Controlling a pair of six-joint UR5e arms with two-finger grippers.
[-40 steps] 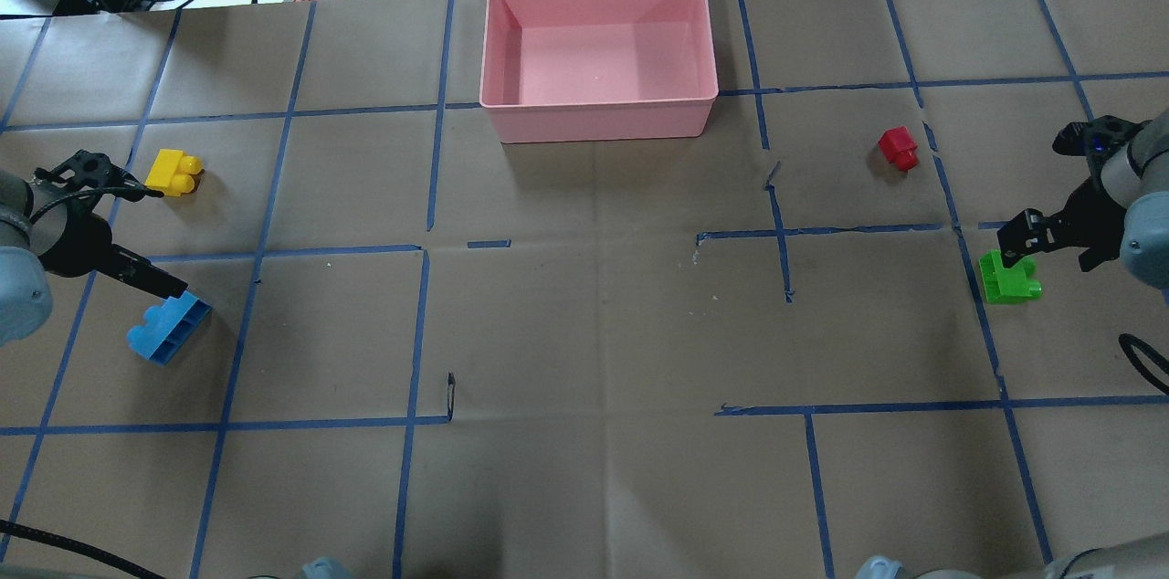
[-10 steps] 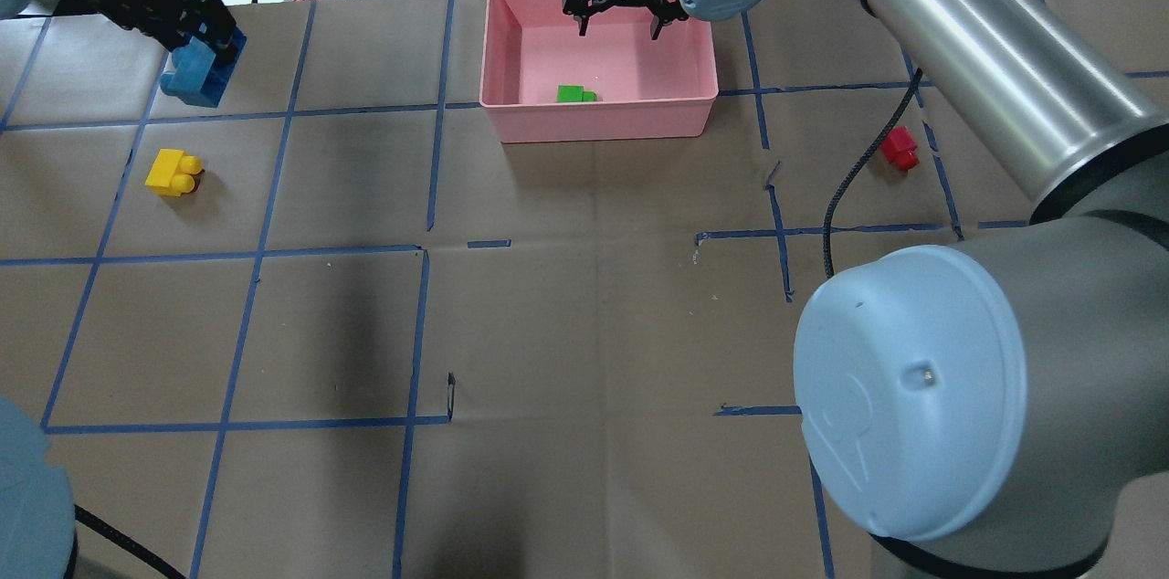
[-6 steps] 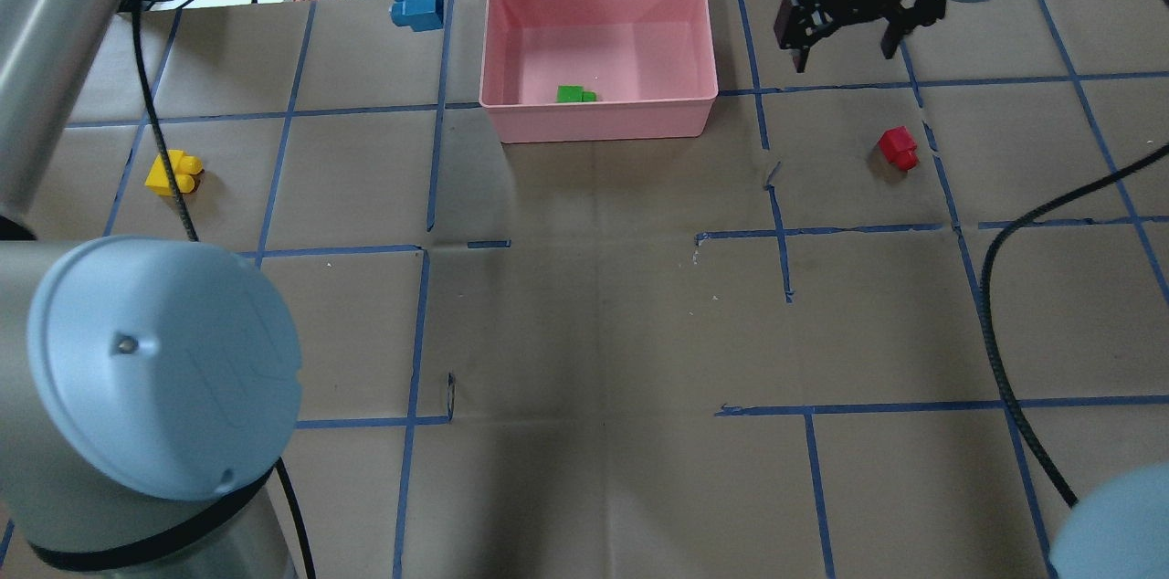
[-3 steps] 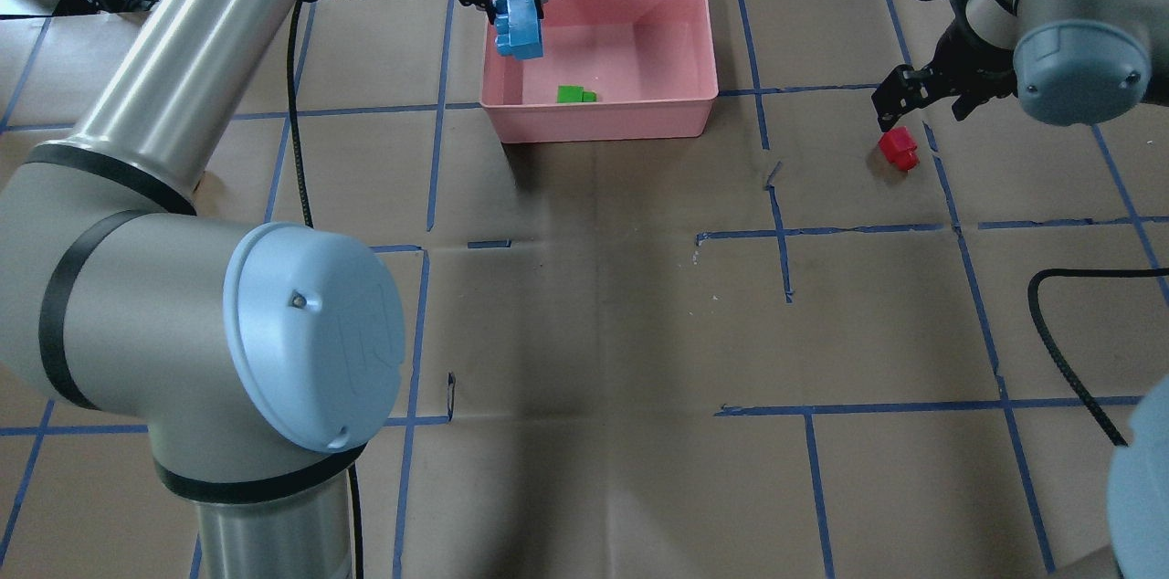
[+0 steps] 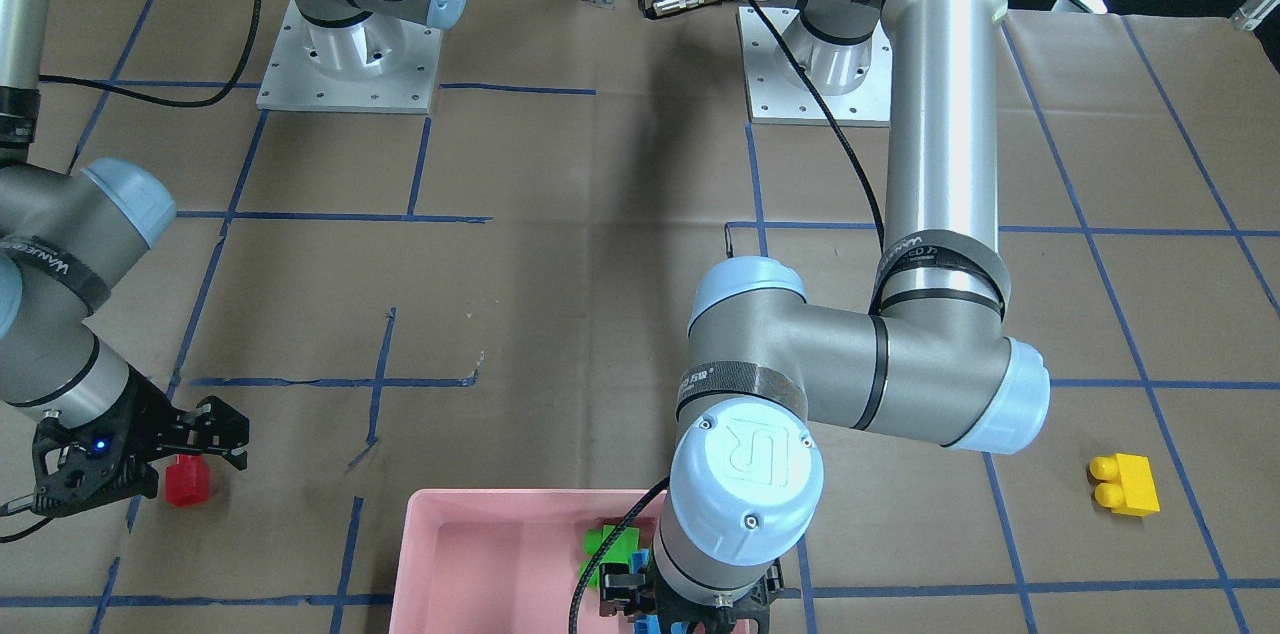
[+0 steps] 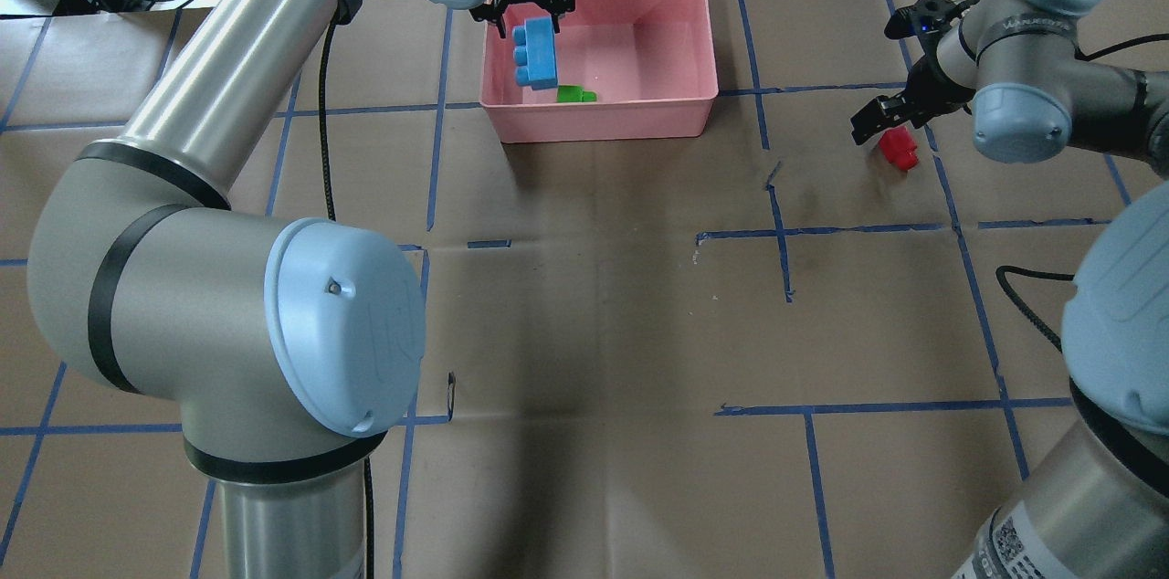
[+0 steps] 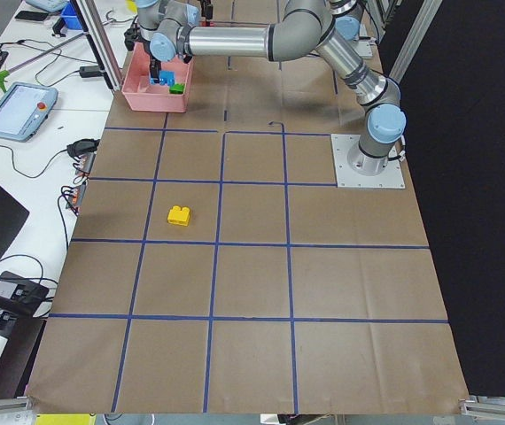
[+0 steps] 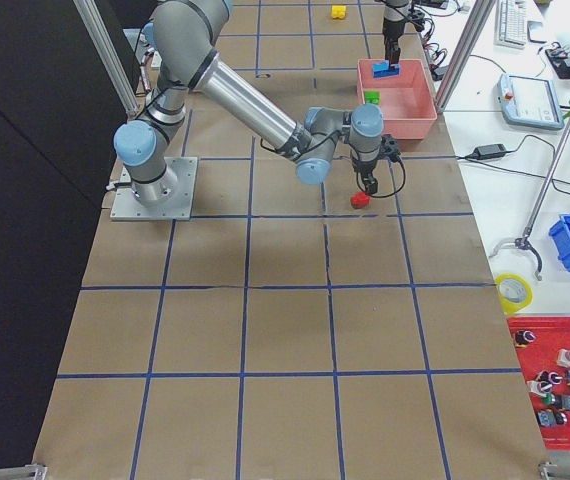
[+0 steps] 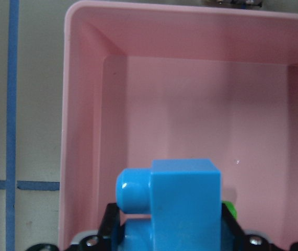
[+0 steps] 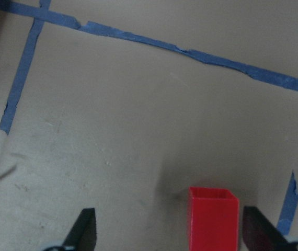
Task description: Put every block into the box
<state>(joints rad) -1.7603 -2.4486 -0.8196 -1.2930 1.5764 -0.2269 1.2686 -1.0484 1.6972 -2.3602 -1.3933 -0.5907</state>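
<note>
- The yellow block [image 5: 1125,486] lies on the counter [image 6: 594,305] far out on the robot's left side, well apart from the box and from both grippers. In the overhead view you do not see it, because the left arm [image 6: 183,131] covers that spot.
- The left gripper [image 6: 530,13] hangs pointing down over the box, at the end on the robot's left. Its fingers are opening around the blue block.
- The blue block [image 6: 535,56] hangs lengthwise beneath that gripper, inside the outline of the box and near its left wall. In the overhead view its studs face left. You cannot tell whether its lower end touches the box floor.
- The box [image 6: 639,118] sits open side up at the far edge of the counter, about midway across.
- The green block [image 6: 573,94] lies on the box floor close to the near wall, just beside the lower end of the blue block.
- The red block [image 6: 900,148] stands on the counter on the robot's right side, outside the box and well apart from it.
- The right gripper [image 10: 171,219] is low over the counter with its fingers apart. Note in the wrist view that the red block stands between them, close to one finger and clear of the other.
</note>
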